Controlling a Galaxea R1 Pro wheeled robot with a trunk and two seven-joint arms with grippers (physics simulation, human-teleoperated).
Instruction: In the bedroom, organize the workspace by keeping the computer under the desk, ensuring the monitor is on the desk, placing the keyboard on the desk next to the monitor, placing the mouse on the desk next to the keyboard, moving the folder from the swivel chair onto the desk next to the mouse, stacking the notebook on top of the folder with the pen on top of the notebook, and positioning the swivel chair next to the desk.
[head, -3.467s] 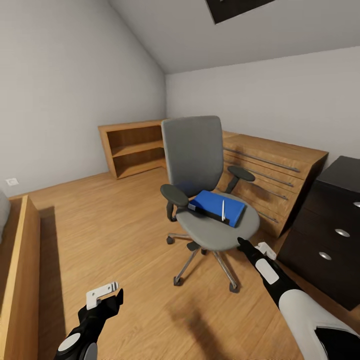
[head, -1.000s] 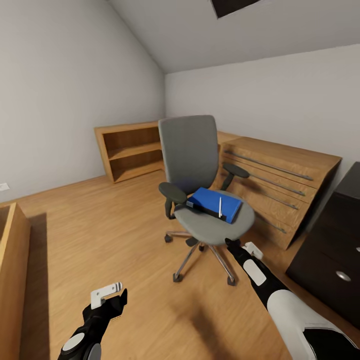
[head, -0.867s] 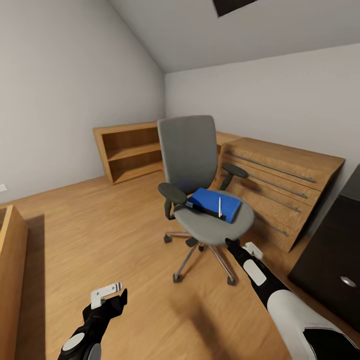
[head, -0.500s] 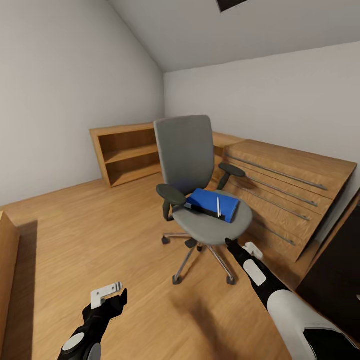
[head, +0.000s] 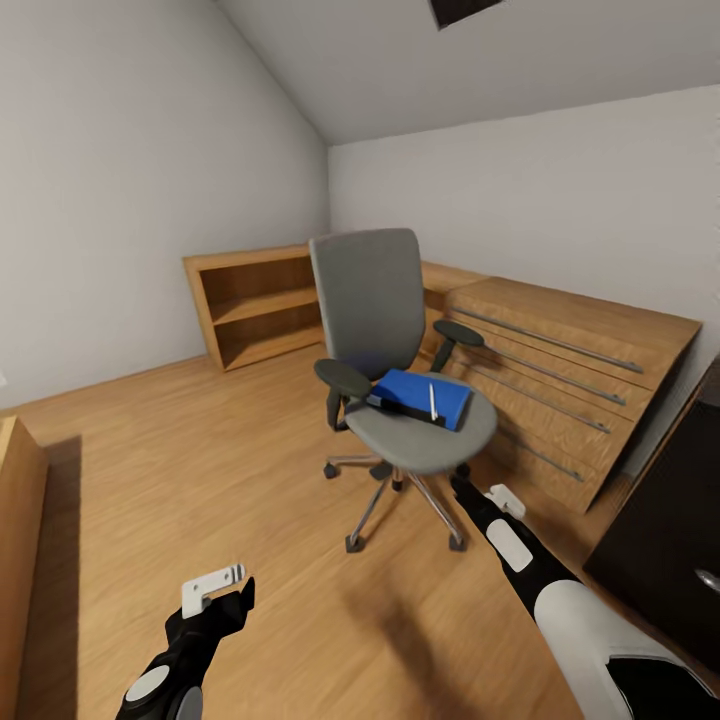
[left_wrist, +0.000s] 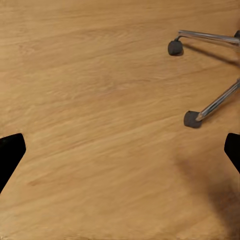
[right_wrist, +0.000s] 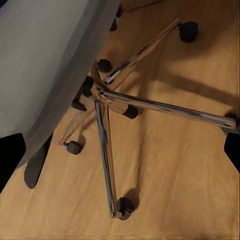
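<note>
The grey swivel chair (head: 378, 300) stands mid-room on its chrome star base (right_wrist: 145, 102). On its seat lies a blue flat stack (head: 420, 393) with a black spine; I cannot tell the folder from the notebook. The white pen (head: 432, 401) lies on top of it. My right gripper (head: 466, 488) is open, low by the seat's front edge, over the base legs (right_wrist: 120, 150). My left gripper (head: 215, 598) is open above bare floor (left_wrist: 120, 155), left of the chair. The desk's black drawer unit (head: 655, 520) shows at the right edge.
A low light-wood cabinet (head: 560, 365) with long handles runs along the far wall behind the chair. An open wooden shelf unit (head: 255, 300) sits in the corner. A wooden furniture edge (head: 20, 540) lies at the left. Wood floor (head: 200, 450) stretches left of the chair.
The camera has moved forward, sliding the black drawer unit toward the right edge. Both arms hold the same pose. The chair now sits slightly farther from my right gripper.
</note>
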